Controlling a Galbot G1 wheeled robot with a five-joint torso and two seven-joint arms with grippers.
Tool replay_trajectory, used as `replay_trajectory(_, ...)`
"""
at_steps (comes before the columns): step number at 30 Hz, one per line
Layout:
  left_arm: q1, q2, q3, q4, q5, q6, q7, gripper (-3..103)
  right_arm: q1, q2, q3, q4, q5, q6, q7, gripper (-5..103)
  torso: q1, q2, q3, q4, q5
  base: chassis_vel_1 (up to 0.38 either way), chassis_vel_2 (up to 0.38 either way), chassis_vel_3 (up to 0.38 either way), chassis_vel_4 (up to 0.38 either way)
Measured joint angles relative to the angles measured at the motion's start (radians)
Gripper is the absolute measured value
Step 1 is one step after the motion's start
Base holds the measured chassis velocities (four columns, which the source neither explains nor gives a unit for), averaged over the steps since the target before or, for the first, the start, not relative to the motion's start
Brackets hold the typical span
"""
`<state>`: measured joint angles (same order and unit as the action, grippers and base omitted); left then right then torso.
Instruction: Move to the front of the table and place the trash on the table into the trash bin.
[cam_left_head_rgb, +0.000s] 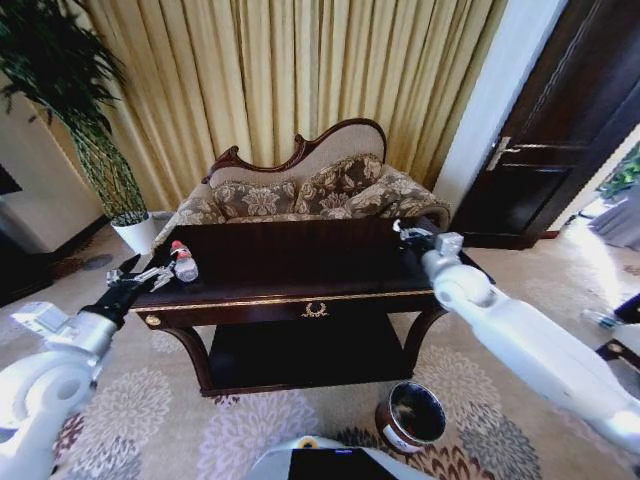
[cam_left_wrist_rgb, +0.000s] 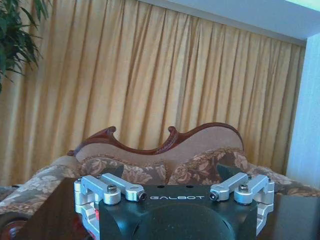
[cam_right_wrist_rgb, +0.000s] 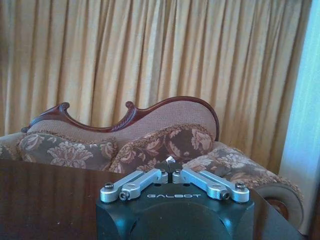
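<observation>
Two claws hover over the worktop (cam_left_head_rgb: 300, 262). At its left end, the left claw (cam_left_head_rgb: 150, 275) has its fingers spread apart, just beside the trash (cam_left_head_rgb: 183, 262), a bottle lying on the worktop's left part. At the right end, the right claw (cam_left_head_rgb: 408, 236) has its fingers together. The trash bin (cam_left_head_rgb: 411, 416) stands on the carpet before the worktop's right leg.

- The table (cam_left_head_rgb: 300, 275) sits centre, the sofa (cam_left_head_rgb: 310, 190) at 12 o'clock behind it.
- The bottle (cam_left_head_rgb: 183, 262) lies at the tabletop's 9 o'clock end, beside the left gripper (cam_left_head_rgb: 150, 275).
- The right gripper (cam_left_head_rgb: 412, 238) hovers at 3 o'clock.
- The trash bin (cam_left_head_rgb: 411, 416) stands at 5 o'clock on the carpet.
</observation>
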<state>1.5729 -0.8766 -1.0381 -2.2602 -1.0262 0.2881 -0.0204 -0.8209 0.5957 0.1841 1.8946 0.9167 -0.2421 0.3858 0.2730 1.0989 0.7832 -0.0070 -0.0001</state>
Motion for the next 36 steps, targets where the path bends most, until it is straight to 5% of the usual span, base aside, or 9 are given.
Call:
replay_trajectory(14,-0.027,0.023,0.029,0.006,0.0,0.003,-0.008,100,-0.09,0.018,0.056,0.032,-0.003,-0.004,0.015,0,0.0,0.0,0.0,0.0,0.0001,0.065,-0.074,-0.074,0.067)
replay_trajectory(28,-0.029,0.032,0.034,0.003,-0.002,0.004,-0.014,100,-0.116,0.042,0.043,0.009,-0.041,0.004,0.016,0,0.0,0.0,0.0,-0.0001,0.0003,0.28,-0.275,-0.285,0.263)
replay_trajectory(36,-0.026,0.025,0.038,-0.001,-0.001,0.004,-0.015,100,-0.276,0.114,0.1,-0.148,-0.169,-0.088,-0.157,0,-0.001,0.0,0.0,-0.0004,0.0,0.095,-0.095,-0.098,0.108)
